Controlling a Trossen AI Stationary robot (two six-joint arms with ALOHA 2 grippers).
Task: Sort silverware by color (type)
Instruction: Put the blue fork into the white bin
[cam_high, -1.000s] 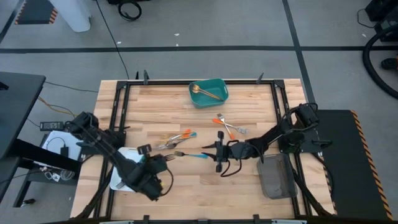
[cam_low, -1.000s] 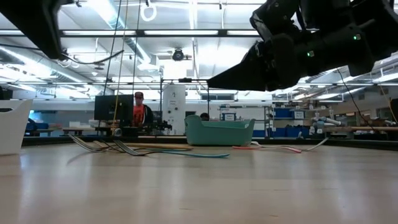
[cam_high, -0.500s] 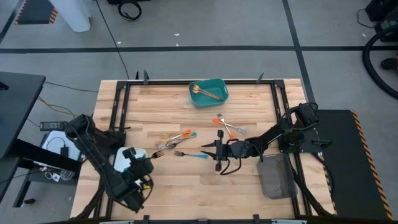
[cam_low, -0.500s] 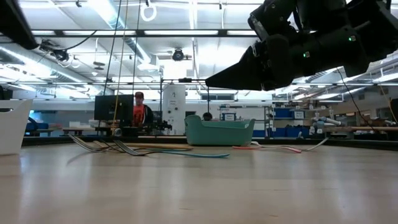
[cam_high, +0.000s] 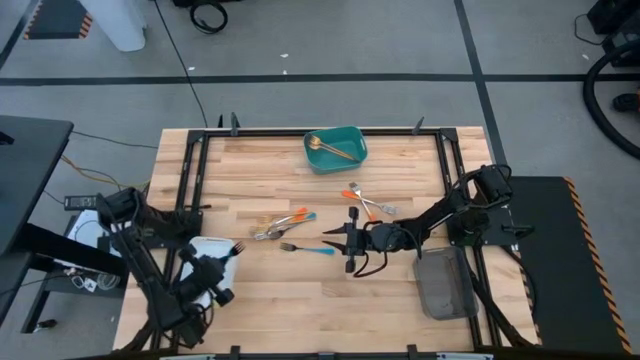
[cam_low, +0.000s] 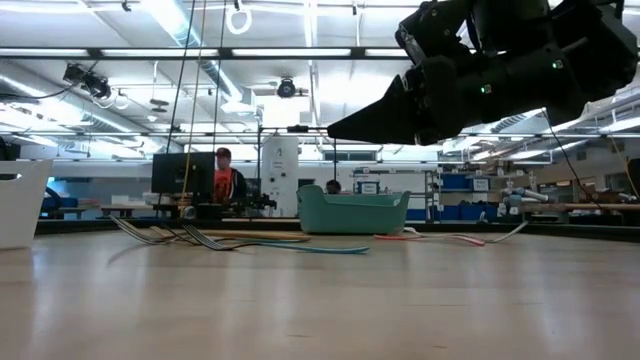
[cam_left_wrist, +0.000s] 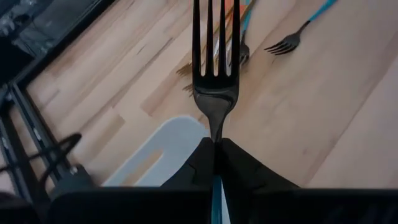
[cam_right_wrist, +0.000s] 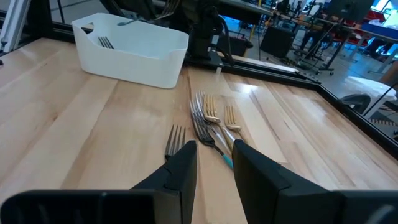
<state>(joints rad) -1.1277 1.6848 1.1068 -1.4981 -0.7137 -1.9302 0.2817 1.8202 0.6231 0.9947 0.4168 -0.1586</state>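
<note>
My left gripper (cam_left_wrist: 215, 163) is pinched tight on the neck of a blue-handled fork (cam_left_wrist: 215, 68), tines out ahead, hanging over the white tray (cam_high: 205, 250) at the bench's (cam_high: 300, 300) left front corner. My right gripper (cam_right_wrist: 214, 163) is parted with nothing between its fingers, low over the middle of the bench and aimed at the lone blue-handled fork (cam_high: 306, 248) lying there. Just beyond that one sits the tangled little heap of forks (cam_high: 282, 224), an orange-handled pair (cam_high: 366, 202) lies nearer the far right, and gold pieces (cam_high: 331, 148) rest in the teal tray (cam_high: 349, 161) at the back. The risk on my left, I'd say, is the grip: I'm holding a slim neck just below the tines, so the fork could pivot or slip and drop onto the tray's rim instead of inside, or clatter against the one already in there. The black frame rail (cam_high: 190, 190) runs close along the left edge, so that arm has little room to swing outward. On my right, the single fork has open wood all round it, which is kind, but the heap is near enough that a sloppy approach could nudge it. The grey tray (cam_high: 442, 283) sits at the right front, well clear.
</note>
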